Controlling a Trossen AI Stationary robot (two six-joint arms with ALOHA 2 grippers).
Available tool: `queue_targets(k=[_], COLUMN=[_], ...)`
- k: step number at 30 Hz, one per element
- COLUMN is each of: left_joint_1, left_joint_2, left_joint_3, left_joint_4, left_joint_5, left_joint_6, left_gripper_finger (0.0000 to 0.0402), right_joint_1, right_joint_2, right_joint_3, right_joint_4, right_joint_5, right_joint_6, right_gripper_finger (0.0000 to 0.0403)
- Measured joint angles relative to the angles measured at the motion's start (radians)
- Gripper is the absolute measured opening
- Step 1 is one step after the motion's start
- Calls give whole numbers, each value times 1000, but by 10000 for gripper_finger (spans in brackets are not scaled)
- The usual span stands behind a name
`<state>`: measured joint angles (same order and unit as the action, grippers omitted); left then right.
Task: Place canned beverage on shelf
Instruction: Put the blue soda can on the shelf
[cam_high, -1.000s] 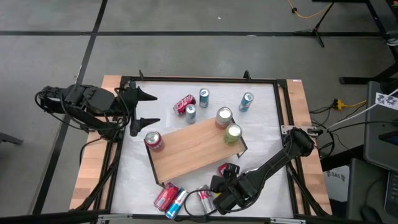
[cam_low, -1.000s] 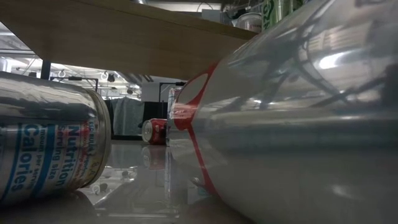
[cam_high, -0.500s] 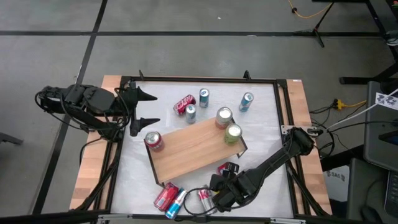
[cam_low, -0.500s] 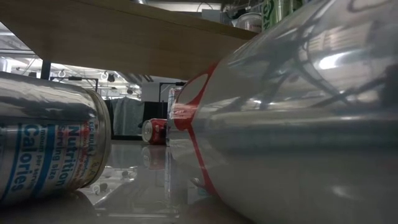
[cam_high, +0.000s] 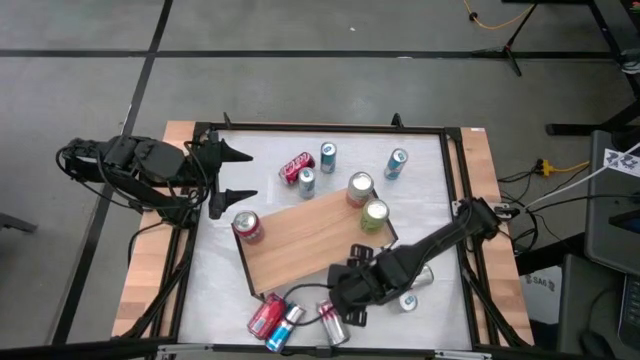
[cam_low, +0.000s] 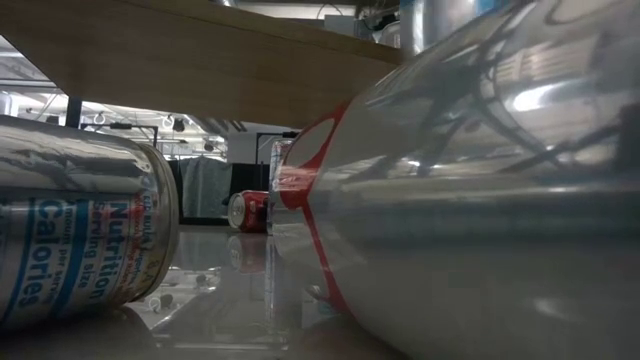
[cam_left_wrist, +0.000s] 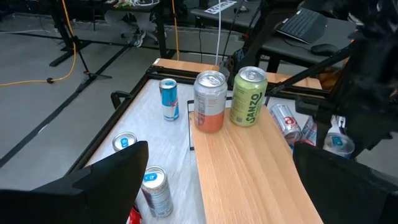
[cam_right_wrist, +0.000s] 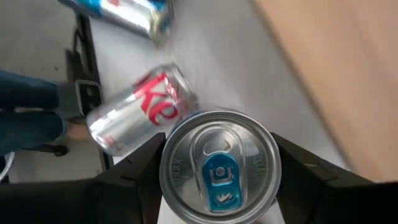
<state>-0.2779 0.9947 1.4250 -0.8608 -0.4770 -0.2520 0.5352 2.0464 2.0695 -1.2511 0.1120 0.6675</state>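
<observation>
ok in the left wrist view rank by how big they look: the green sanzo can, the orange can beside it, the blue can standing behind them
1. Orange can and green Sanzo can: look alike, no clear ranking.
2. Blue can: looks smaller, though it stands farther from the camera, so its true size is unsure.

Three cans (cam_high: 374, 215) on shelf (cam_high: 305, 238)

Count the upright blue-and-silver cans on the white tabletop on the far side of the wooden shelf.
3: the far blue-and-silver can, the right-hand blue-and-silver can, and the blue-and-silver can beside the tipped red can. None seems hidden there.
</observation>
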Motion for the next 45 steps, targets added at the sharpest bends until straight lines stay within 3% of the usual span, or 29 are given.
queue_targets(k=[11, 18, 26, 38, 45], left_joint_1=[0, 1, 1, 1, 1], left_joint_2=[0, 0, 0, 0, 0], left_joint_3=[-9, -50, -109, -122, -122], left_joint_4=[0, 2, 25, 131, 138], left_joint_5=[0, 0, -2, -42, -65], left_joint_6=[0, -1, -3, -3, -3], left_gripper_finger=[395, 395, 395, 395, 395], right_joint_1=[-31, -113, -255, -470, -541], right_joint_2=[-1, -66, -106, -125, -125], right_joint_3=[285, 271, 271, 271, 271], right_joint_4=[-55, -39, -83, -240, -250], right_joint_5=[-1, -41, -151, -157, -164], right_joint_6=[-164, -294, -596, -1046, -1170], right_gripper_finger=[226, 227, 227, 227, 227])
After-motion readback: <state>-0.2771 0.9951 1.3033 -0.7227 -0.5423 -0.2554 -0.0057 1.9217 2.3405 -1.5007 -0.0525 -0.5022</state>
